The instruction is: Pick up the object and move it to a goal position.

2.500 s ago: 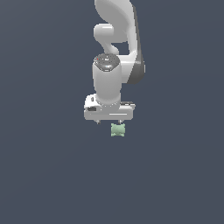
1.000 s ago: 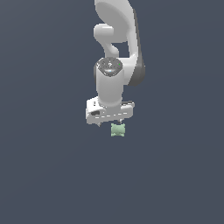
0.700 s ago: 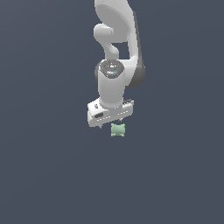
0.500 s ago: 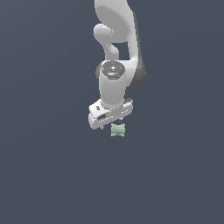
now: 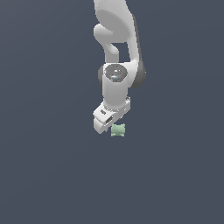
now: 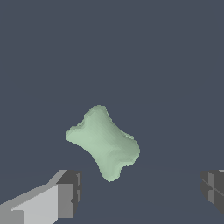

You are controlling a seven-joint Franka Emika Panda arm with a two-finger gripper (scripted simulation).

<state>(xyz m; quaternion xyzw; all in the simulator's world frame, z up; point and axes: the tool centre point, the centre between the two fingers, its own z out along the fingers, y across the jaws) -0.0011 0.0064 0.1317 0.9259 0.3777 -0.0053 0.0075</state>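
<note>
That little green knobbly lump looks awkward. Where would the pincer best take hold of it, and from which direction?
Probably across the narrow waist of the green lump, coming straight down from above. In the wrist view it pinches in between its four knobbly corners, so the fingers could seat there without sliding off. The pincer is open, and wider than the lump, and may need turning to square with the waist.

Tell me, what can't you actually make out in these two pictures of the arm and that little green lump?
- Fingertips: in the exterior view the gripper body hides them; in the wrist view the fingers are cut off by the picture's edge.
- Underside of the mint-green object: hidden in both views, so whether it rests on the floor is unclear.
- Goal position: no marker shows in either view.
- Arm base: cut off by the exterior view's top edge.
</note>
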